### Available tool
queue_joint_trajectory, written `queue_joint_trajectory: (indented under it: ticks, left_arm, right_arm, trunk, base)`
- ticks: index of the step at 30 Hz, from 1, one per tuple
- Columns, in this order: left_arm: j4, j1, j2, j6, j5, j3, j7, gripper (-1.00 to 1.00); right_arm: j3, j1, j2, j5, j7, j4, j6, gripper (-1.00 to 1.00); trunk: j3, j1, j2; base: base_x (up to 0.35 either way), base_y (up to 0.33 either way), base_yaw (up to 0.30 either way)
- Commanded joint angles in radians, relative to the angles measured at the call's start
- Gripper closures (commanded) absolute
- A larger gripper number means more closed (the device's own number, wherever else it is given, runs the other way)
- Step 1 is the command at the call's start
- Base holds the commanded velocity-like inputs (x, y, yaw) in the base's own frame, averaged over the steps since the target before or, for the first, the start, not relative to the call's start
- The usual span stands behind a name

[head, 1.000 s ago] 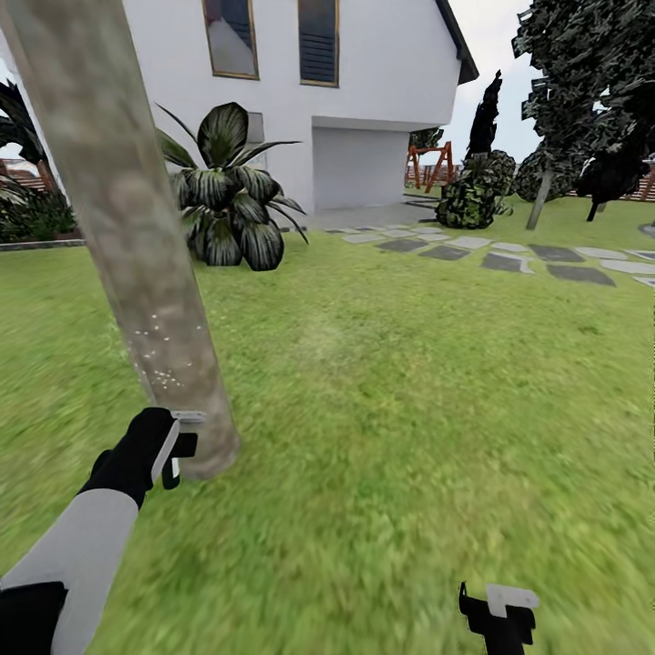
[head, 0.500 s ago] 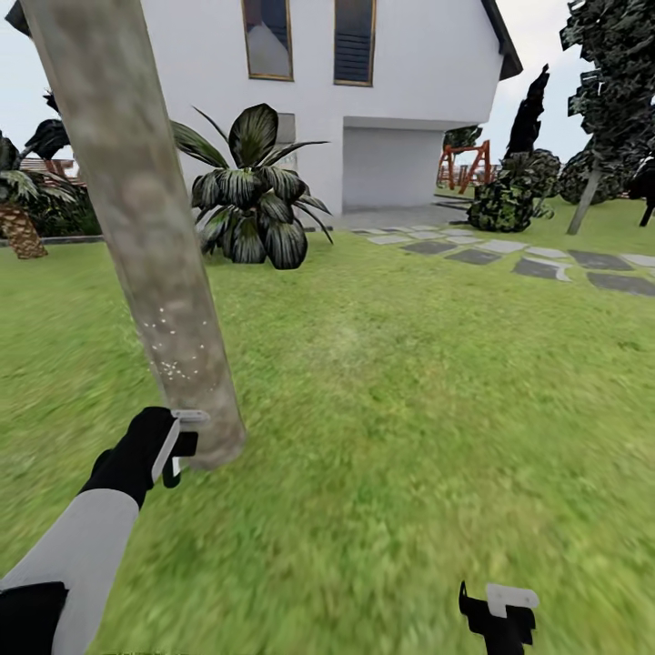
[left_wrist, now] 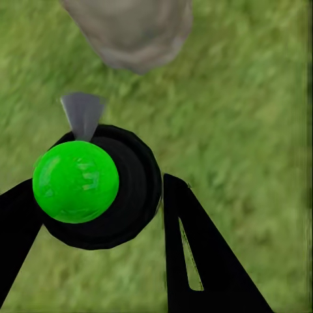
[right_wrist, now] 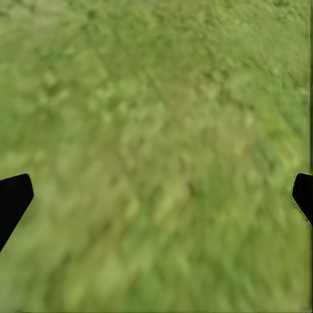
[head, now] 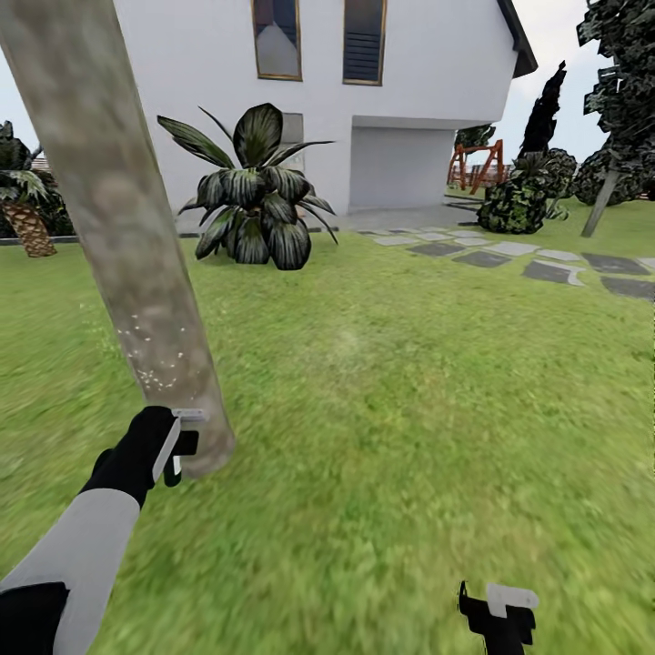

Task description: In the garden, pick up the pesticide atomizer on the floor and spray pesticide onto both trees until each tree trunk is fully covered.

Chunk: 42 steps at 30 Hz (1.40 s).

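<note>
One left tool (left_wrist: pixel 98 195) clamps the pesticide atomizer (left_wrist: pixel 98 186); nozzle toward tree trunk (left_wrist: pixel 130 29).

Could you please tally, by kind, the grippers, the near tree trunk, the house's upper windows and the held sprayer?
Grippers: 2, the left gripper and the right gripper.
Tree trunk: 1, the tree trunk close ahead.
Windows: 2, the left window and the right window.
Sprayer: 1, the pesticide atomizer between the left fingers.
Total: 6.
</note>
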Motion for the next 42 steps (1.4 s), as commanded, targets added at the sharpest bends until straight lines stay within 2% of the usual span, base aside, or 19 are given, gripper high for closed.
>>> queue_joint_trajectory:
  ticks: [1,8,14,22,27,30,33,42]
  left_arm:
    - [-0.001,-0.001,-0.001,0.005,-0.009,0.002,-0.004,1.00]
    - [-0.001,-0.001,0.005,0.005,-0.010,0.005,0.000,1.00]
    - [-0.003,-0.001,0.013,0.005,-0.013,0.002,0.000,1.00]
    - [-0.004,-0.004,0.009,0.005,-0.012,-0.001,0.001,1.00]
    - [-0.007,-0.021,-0.001,0.011,-0.014,-0.004,-0.001,1.00]
    - [-0.062,-0.098,-0.003,0.045,-0.017,-0.005,-0.003,1.00]
    - [-0.070,-0.134,-0.003,0.059,-0.021,-0.008,-0.004,1.00]
    - [-0.070,-0.142,0.014,0.062,-0.023,-0.006,-0.003,1.00]
  right_arm:
    - [0.006,-0.001,0.000,-0.001,-0.005,0.001,-0.001,-1.00]
    - [0.006,-0.001,0.000,-0.001,-0.005,0.000,-0.001,-1.00]
    - [0.006,-0.001,0.000,-0.001,-0.005,0.000,0.000,-1.00]
    - [0.006,-0.001,0.000,-0.001,-0.005,0.001,0.001,-1.00]
    - [0.006,-0.001,0.001,-0.001,-0.005,-0.001,-0.001,-1.00]
    - [0.006,-0.001,0.002,-0.001,-0.005,-0.001,0.000,-1.00]
    - [0.006,-0.001,0.002,-0.001,-0.005,-0.001,0.000,-1.00]
    - [0.006,-0.001,0.000,-0.001,-0.005,0.000,-0.001,-1.00]
  trunk:
    - [-0.001,0.000,0.000]
    - [-0.001,0.000,0.000]
    - [-0.001,0.000,0.000]
    - [-0.001,0.000,0.000]
    - [-0.001,0.000,0.000]
    - [-0.001,0.000,0.000]
    - [-0.001,0.000,0.000]
    - [-0.001,0.000,0.000]
  base:
    - [0.010,-0.271,0.000]
    - [0.017,-0.272,0.053]
    - [0.198,-0.219,0.261]
    - [0.220,-0.205,0.277]
    - [0.185,-0.221,0.275]
    - [0.189,-0.222,0.206]
    - [0.174,-0.193,0.168]
    - [0.017,-0.017,0.025]
